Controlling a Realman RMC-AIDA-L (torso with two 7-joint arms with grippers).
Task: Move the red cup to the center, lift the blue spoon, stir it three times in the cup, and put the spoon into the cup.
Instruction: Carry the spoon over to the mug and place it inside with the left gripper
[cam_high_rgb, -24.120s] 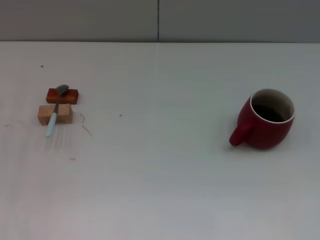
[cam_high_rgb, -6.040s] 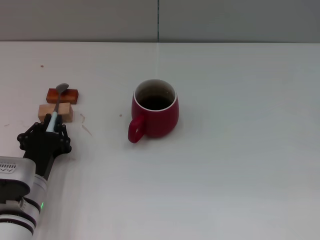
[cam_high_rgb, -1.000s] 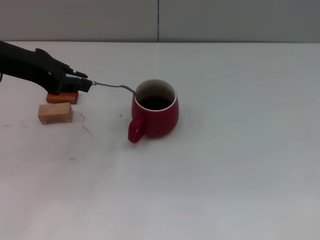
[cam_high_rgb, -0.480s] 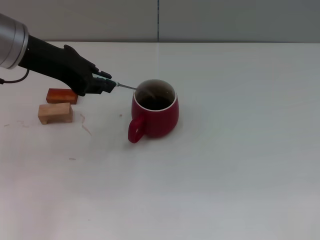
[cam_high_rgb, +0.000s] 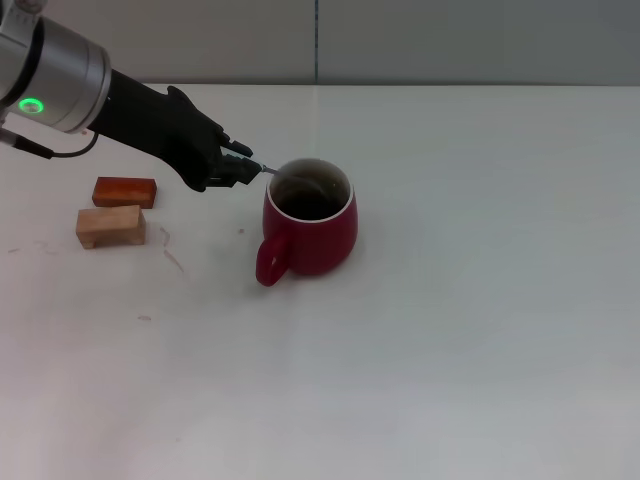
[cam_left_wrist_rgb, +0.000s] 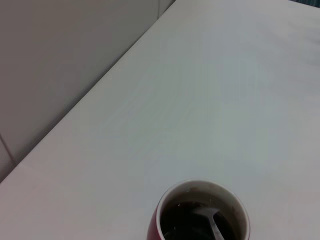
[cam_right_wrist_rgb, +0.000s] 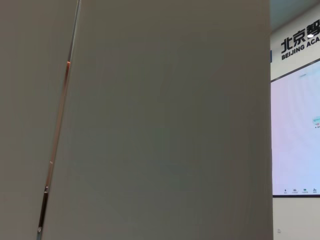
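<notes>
The red cup (cam_high_rgb: 311, 222) stands near the table's middle, its handle toward the front left. My left gripper (cam_high_rgb: 240, 168) reaches in from the upper left, just left of the cup's rim, shut on the blue spoon (cam_high_rgb: 268, 172). The spoon's blue handle is hidden in the fingers; only its grey metal stem shows crossing the rim. In the left wrist view the spoon's bowl (cam_left_wrist_rgb: 207, 218) sits inside the red cup (cam_left_wrist_rgb: 202, 212), dipped into the dark interior. The right gripper is out of view; its wrist camera faces a wall.
Two small wooden blocks lie at the left: a reddish one (cam_high_rgb: 125, 191) and a pale one (cam_high_rgb: 110, 225) in front of it. The white table (cam_high_rgb: 480, 330) ends at a grey wall behind.
The left gripper has moved right, closer to the cup, carrying the spoon. The spoon's bowl has gone from the cup's left rim to down inside the cup.
</notes>
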